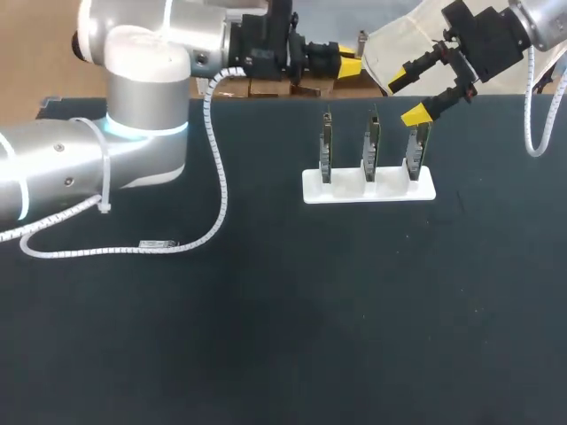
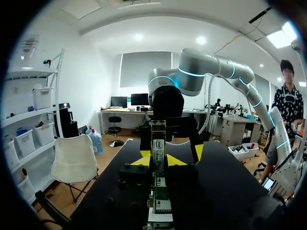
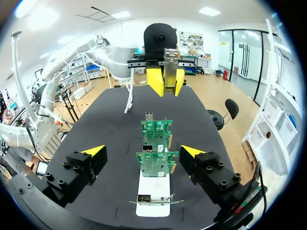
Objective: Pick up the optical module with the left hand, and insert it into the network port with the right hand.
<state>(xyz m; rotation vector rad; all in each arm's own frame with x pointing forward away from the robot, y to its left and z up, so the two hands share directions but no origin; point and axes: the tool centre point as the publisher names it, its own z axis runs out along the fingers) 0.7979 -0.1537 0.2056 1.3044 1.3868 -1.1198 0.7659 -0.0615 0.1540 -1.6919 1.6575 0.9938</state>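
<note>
Left fingers (image 1: 346,65) clamped the optical module (image 2: 158,143); right fingers (image 1: 407,98) gaped empty astride the cards (image 3: 156,163), and should take it squarely, I reckoned.

Bright ceiling panels (image 3: 209,10) light everything evenly; the dark table (image 1: 266,354) shows only faint shadows.

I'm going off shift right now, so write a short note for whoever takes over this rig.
Left gripper: shut on the silvery metal optical module, held in the air off the table.
Right gripper: open and empty, over the end one of three green network cards standing upright in a white holder.
Done: module picked up by the left gripper.
Left to do: pass it to the right gripper, then insert it into a card's network port.
</note>
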